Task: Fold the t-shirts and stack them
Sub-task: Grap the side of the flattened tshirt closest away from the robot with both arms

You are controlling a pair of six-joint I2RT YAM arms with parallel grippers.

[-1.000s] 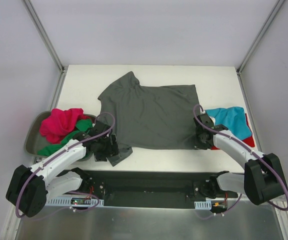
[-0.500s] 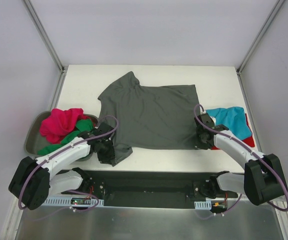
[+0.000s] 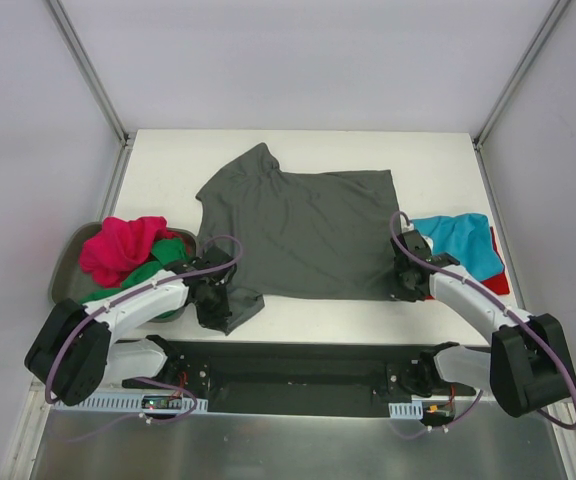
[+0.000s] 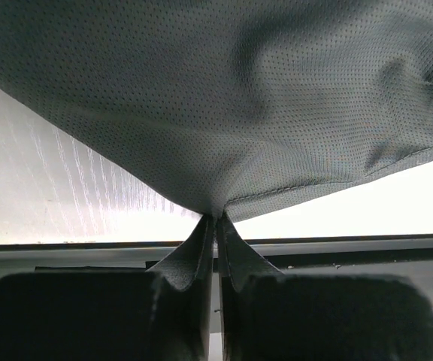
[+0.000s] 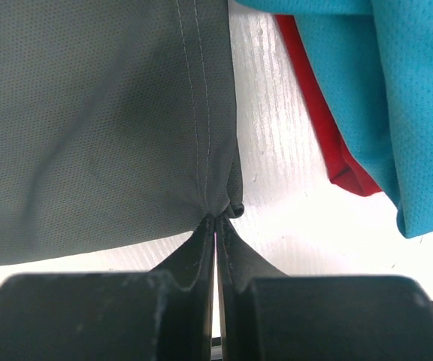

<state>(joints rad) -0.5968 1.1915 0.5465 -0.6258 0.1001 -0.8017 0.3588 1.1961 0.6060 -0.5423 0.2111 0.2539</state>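
A dark grey t-shirt [image 3: 303, 230] lies spread across the middle of the white table. My left gripper [image 3: 216, 303] is shut on its near left sleeve; in the left wrist view the fabric [image 4: 224, 98] bunches into the pinched fingertips [image 4: 215, 219]. My right gripper [image 3: 403, 285] is shut on the shirt's near right hem corner [image 5: 218, 201]. A teal t-shirt [image 3: 460, 243] lies folded on a red t-shirt [image 3: 499, 276] at the right, just beyond the right gripper. A magenta pink t-shirt [image 3: 120, 246] and a green t-shirt [image 3: 138, 275] lie crumpled together at the left.
A dull grey-green tray [image 3: 67, 266] at the table's left edge holds the pink and green shirts. Metal frame posts [image 3: 88, 70] rise at the back corners, with white walls on three sides. The arms' black base plate [image 3: 298, 375] runs along the near edge.
My left gripper moved down onto the grey shirt's near sleeve and shut on it. The right gripper has kept its hold on the hem corner and barely moved.
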